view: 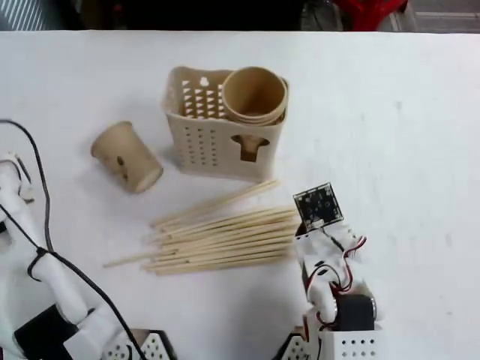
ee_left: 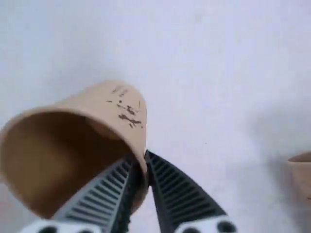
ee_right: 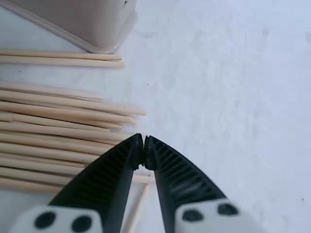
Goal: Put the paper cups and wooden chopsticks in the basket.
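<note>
Paper cups (view: 255,94) nested in the basket (view: 217,146): lower parts are behind its wall, count unclear. Wooden chopsticks (view: 225,240) in front of the basket: some ends sit under the right arm's camera board (view: 318,205).

Right wrist view: basket is cut by the edge, only a base corner shows. Chopsticks run off the edge, several under the right gripper (ee_right: 144,138).

Left wrist view: held paper cup (ee_left: 73,145) is cut by the edge, its rim between the left gripper's fingers. Tan scrap (ee_left: 302,174) at the edge is the loose paper cup.

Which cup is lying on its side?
The cup out on the table, beside the basket. Another cup stands upright inside the basket.
</note>
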Available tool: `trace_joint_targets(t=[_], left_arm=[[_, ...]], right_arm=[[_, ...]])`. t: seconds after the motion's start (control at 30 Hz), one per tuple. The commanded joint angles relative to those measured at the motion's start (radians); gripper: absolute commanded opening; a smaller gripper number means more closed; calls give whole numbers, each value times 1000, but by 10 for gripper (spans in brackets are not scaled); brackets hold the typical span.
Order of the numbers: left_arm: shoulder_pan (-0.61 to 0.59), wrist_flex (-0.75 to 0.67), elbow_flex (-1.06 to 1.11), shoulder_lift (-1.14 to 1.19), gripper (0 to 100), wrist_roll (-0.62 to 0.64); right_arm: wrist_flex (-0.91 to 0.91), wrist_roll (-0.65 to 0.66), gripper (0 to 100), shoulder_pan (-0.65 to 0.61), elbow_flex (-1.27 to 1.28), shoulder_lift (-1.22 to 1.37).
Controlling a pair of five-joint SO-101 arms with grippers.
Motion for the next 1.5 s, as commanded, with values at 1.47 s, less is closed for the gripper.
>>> trace_joint_targets(t=[1.47], left_arm=[[1202,1030,-1587,426,22,-61]], right_arm=[[-1,14,18,-4,-5,-8]])
